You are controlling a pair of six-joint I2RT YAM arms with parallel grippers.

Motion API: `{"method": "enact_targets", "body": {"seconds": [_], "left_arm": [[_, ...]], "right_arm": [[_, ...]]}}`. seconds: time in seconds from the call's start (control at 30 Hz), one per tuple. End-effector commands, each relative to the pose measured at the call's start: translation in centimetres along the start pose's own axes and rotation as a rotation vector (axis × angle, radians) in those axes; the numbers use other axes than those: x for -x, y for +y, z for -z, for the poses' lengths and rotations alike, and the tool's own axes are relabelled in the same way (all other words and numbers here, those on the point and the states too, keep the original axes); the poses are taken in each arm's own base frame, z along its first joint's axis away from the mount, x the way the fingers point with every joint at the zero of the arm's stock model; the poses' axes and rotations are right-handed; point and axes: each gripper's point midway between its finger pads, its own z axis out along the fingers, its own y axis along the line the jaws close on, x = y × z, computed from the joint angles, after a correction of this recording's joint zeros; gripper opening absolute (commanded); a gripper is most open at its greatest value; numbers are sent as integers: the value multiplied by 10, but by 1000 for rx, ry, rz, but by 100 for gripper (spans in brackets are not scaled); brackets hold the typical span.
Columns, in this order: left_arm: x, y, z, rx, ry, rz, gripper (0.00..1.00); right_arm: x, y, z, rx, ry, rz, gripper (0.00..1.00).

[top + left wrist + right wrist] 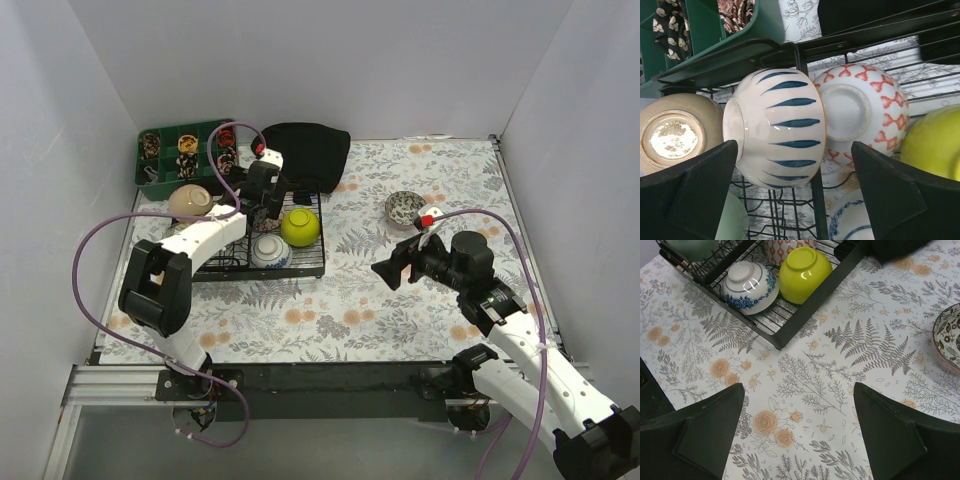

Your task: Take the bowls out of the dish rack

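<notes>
The black wire dish rack (305,270) holds several bowls upside down: a lime-green one (300,227) and a blue-floral one (270,250); a beige one (190,201) lies at its left end. My left gripper (270,205) is open and empty over the rack's back. In the left wrist view its open jaws (795,190) frame a white blue-striped bowl (777,127), with a red-patterned bowl (860,112), the beige bowl (675,132) and the lime-green bowl (935,145) beside it. My right gripper (395,268) is open and empty above the tablecloth (797,425), right of the rack (790,335).
A dark-patterned bowl (404,208) stands upright on the floral tablecloth at centre right, also at the right wrist view's edge (947,337). A green compartment tray (165,165) and a black cloth (310,150) lie behind the rack. White walls enclose the table.
</notes>
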Motion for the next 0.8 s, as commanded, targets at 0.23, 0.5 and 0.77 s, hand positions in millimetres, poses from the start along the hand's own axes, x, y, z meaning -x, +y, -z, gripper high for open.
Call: {"method": "enact_targets", "body": {"seconds": [0.23, 0.5, 0.77], "left_arm": [[23, 13, -6, 101, -65, -48, 97], [24, 9, -7, 90, -70, -61, 74], [21, 12, -2, 91, -69, -72, 54]], "right_arm": [[3, 8, -5, 56, -17, 24, 98], [2, 6, -5, 48, -14, 22, 98], [1, 6, -5, 48, -14, 23, 97]]}}
